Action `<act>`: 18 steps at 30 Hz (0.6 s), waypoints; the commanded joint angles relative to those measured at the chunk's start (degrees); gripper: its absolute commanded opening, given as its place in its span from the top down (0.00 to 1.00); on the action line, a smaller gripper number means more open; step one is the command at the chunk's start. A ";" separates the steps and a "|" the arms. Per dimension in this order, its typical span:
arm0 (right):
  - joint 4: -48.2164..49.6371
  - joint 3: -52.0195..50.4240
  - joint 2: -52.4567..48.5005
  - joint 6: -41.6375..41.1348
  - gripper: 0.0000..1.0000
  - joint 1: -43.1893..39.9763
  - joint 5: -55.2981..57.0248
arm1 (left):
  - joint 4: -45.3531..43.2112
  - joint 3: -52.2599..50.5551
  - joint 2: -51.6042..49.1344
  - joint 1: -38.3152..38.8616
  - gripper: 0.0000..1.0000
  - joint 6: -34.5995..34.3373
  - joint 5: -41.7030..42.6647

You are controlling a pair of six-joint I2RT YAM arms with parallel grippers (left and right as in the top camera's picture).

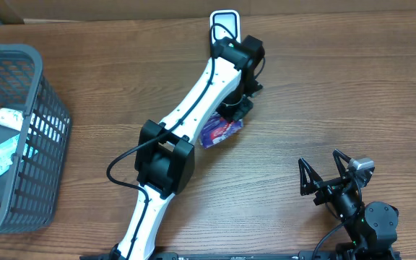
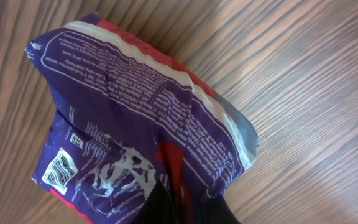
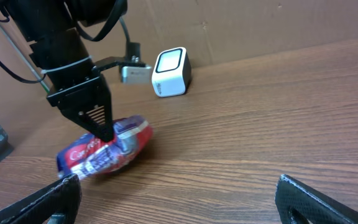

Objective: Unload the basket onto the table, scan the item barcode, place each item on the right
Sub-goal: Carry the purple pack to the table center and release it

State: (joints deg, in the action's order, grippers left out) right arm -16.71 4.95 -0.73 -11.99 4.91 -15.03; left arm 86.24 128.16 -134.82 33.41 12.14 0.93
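The left gripper is clamped tight on the purple snack packet, which sits mid-worktop, seemingly just touching the wood. The scanner stands at 12 o'clock from the packet, near the far edge. The barcode shows on the packet's gripper-side face, so it likely needs turning toward the scanner. The right gripper, at 4 o'clock, is spread wide, empty and farther off.
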 commanded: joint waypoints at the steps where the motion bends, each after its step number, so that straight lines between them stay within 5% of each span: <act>1: -1.44 0.68 0.55 0.07 0.00 0.28 -0.07 | -1.20 0.46 0.35 1.42 0.78 2.03 2.86; 2: -1.44 0.68 0.55 0.07 0.00 0.28 -0.07 | -1.46 0.46 0.35 1.49 0.63 2.03 3.61; 8: -1.44 0.68 0.55 0.07 0.00 0.28 -0.07 | -2.45 2.43 0.37 0.96 0.42 -0.42 5.07; 18: -1.44 0.68 0.55 0.07 0.00 0.28 -0.07 | 3.74 24.79 2.93 -5.62 0.43 -11.21 4.68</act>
State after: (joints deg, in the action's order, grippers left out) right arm -16.71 4.95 -0.73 -11.99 4.91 -15.05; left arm 88.99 144.88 -134.80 31.64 7.70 5.06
